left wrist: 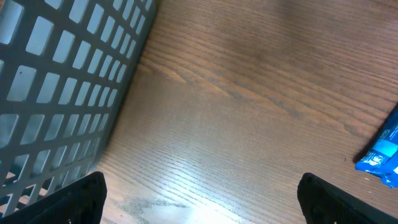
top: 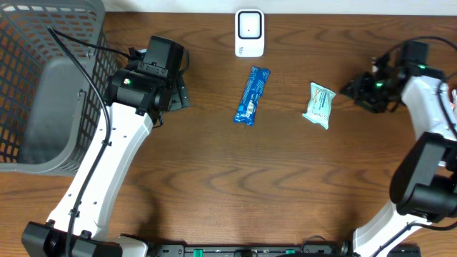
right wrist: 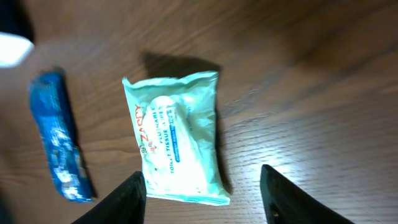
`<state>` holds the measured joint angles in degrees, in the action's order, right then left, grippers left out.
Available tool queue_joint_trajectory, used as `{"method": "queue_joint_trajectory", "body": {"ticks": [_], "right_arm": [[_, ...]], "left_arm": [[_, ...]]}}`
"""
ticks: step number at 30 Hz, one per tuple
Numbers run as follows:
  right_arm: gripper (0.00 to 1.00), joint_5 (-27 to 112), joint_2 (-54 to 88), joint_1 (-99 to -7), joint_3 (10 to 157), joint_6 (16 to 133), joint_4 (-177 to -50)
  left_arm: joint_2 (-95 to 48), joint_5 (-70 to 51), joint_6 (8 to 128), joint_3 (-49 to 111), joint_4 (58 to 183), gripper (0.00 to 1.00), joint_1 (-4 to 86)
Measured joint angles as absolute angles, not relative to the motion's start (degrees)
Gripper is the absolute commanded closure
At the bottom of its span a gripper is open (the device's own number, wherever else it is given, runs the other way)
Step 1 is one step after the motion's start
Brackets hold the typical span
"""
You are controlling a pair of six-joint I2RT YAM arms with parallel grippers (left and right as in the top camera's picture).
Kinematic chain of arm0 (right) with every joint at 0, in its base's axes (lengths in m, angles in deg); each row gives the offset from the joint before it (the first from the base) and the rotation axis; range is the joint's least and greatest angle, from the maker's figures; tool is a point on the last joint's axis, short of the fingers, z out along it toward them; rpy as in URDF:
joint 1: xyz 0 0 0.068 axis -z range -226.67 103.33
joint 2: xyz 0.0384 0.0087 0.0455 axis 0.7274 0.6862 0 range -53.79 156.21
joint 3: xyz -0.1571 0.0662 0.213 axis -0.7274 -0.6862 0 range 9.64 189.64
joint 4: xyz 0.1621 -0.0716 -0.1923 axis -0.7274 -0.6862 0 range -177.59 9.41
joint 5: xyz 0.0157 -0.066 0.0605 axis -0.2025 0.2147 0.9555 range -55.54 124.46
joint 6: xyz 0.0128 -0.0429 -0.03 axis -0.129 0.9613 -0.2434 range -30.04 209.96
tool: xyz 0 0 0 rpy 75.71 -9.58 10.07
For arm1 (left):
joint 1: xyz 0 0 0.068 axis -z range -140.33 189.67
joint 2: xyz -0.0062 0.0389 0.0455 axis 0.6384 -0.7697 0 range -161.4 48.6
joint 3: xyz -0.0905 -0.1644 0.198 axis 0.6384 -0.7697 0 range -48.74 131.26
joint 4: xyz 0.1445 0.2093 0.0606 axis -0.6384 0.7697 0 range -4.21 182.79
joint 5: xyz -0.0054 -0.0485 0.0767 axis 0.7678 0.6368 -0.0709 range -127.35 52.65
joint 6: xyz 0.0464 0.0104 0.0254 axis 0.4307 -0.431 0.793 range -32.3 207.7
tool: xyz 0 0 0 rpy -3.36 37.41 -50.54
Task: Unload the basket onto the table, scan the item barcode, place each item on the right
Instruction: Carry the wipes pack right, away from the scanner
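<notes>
Overhead: scanner (top: 249,32) on wood-grain table (top: 214,171)

Overhead looks straight down on the whole table (top: 214,178). The 2 wrist views sit close: left beside the basket (left wrist: 56,81), right above the green packet (right wrist: 177,140) (both catch the blue packet (left wrist: 380,158)).

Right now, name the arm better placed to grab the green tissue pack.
Right: the right claw hangs open close beside the green tissue pack, while the left claw sits far off by the basket.
</notes>
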<state>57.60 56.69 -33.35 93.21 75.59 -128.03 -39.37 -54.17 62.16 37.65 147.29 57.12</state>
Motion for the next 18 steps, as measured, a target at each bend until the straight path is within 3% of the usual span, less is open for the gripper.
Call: {"method": "queue_joint_trajectory", "body": {"ticks": [2, 11, 18], "right_arm": [[0.31, 55.7, 57.2, -35.9, 93.2, 75.5, -127.7], [0.33, 43.7, 63.1, -46.0, 93.2, 73.8, -125.2], [0.5, 39.9, 64.6, -47.0, 93.2, 72.8, -124.1]], "left_arm": [[-39.4, -54.2, 62.2, 37.7, 147.3, 0.02, 57.1], [-39.4, -54.2, 62.2, 37.7, 147.3, 0.02, 57.1], [-39.4, -54.2, 62.2, 37.7, 147.3, 0.02, 57.1]]}}
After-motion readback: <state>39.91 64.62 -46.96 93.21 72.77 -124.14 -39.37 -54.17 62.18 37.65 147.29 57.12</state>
